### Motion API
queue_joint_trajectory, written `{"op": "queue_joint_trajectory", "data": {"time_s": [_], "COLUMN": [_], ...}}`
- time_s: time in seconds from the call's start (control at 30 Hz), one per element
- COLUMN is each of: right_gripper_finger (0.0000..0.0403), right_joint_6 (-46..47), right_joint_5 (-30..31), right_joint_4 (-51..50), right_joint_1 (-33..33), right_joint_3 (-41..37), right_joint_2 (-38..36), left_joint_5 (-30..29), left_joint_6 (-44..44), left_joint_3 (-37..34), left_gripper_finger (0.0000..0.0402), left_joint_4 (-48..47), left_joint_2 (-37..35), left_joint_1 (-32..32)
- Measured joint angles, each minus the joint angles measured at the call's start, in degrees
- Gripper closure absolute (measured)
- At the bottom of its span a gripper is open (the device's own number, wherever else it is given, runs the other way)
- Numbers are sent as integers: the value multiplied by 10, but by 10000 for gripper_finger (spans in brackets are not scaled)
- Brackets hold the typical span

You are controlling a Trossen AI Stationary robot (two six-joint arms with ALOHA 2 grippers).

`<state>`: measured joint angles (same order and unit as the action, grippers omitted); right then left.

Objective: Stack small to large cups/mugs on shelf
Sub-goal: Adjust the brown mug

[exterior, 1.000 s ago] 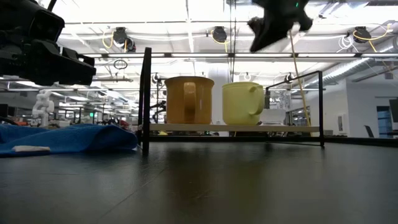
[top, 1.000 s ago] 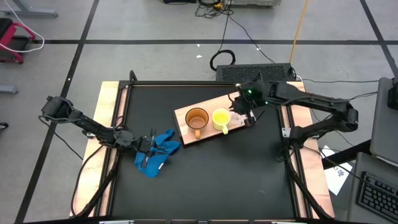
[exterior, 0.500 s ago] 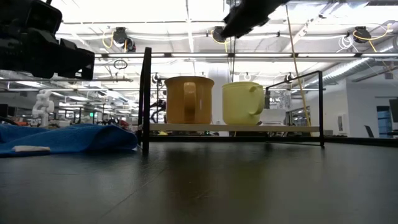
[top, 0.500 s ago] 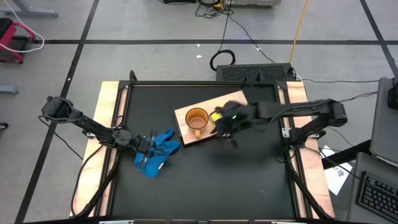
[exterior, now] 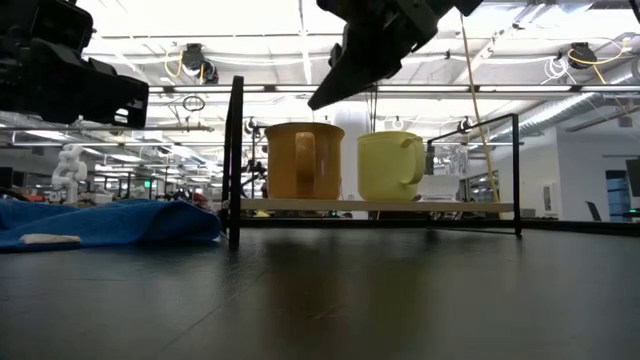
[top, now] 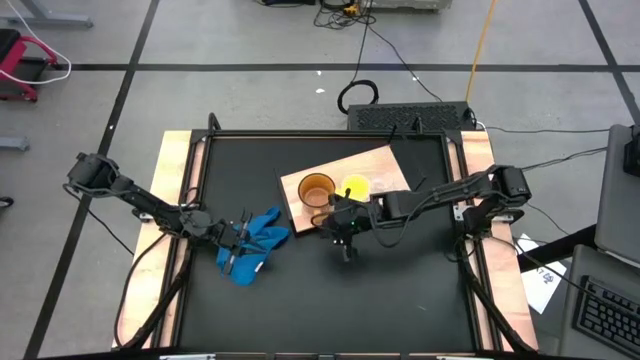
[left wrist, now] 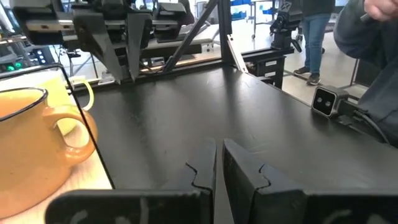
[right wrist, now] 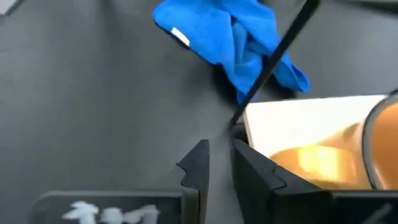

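Observation:
The light-wood shelf board (top: 380, 162) lies tilted on the black table. On it stand the orange-brown mug (top: 316, 190), the yellow mug (top: 355, 187) and the small clear cup (exterior: 450, 160), side by side, each on its base. My right gripper (top: 346, 246) hovers just in front of the board's near edge (right wrist: 298, 124), by the orange-brown mug, its fingers almost together and empty. My left gripper (top: 243, 238) hangs shut and empty above the blue cloth (top: 262, 240), which lies crumpled on the table.
Black frame posts (exterior: 235, 160) stand at the table's edges and just left of the board. Bare tabletop lies toward the near edge. People stand in the room beyond the table (left wrist: 367, 50).
My right gripper has swept from the board's far right end, beside the clear cup, over the yellow mug toward the table's left and near edge. It now hangs lower, in front of the mugs. The mugs, the cup and my left arm have kept still.

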<state>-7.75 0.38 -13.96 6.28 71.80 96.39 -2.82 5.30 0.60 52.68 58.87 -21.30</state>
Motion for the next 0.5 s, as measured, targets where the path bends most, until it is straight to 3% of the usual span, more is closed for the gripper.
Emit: {"op": "queue_joint_trajectory", "data": {"time_s": [0.23, 0.5], "right_gripper_finger": [396, 402], "right_joint_6": [-37, 1], "right_joint_5": [24, 30], "right_joint_4": [78, 134], "right_joint_1": [14, 12], "right_joint_3": [0, 0], "right_joint_2": [0, 36], "left_joint_5": [0, 2], "left_joint_6": [-7, -13], "left_joint_3": [0, 0], "left_gripper_finger": [371, 371], "left_joint_4": [0, 0], "left_joint_2": [0, 0], "left_joint_1": [-6, -6]}}
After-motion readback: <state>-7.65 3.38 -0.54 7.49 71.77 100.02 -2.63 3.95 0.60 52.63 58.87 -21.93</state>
